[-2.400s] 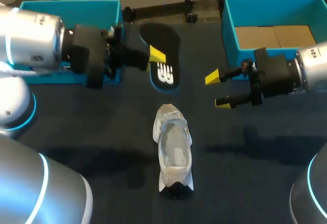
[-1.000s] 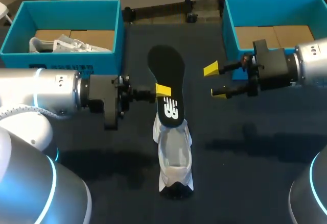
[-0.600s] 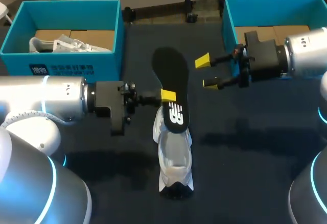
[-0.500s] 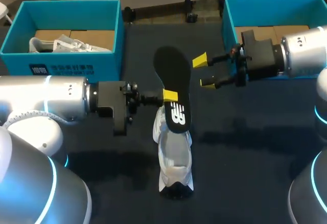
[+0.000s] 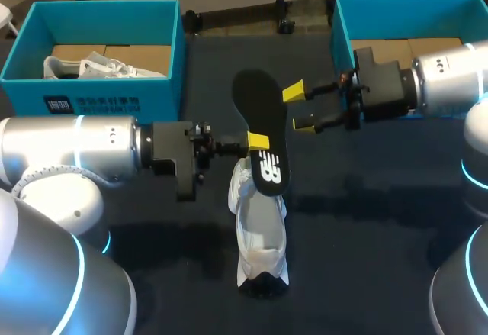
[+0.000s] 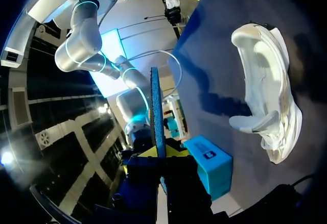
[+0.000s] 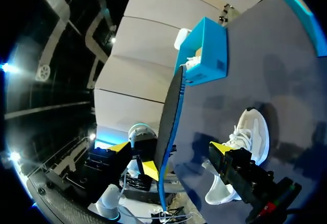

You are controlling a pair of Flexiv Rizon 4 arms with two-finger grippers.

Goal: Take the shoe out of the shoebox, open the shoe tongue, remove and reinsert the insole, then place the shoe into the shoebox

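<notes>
The left gripper pinches the thin, flat black insole above the white mesh sneaker. The right gripper is spread wide beside the insole's edge.

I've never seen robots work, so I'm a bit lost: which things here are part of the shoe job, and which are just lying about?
In the job: white mesh shoe on the table; black foam insole held by the left gripper; open right gripper; the right-hand blue cardboard shoebox, probably.
Lying about: second blue box with another white shoe inside.
</notes>
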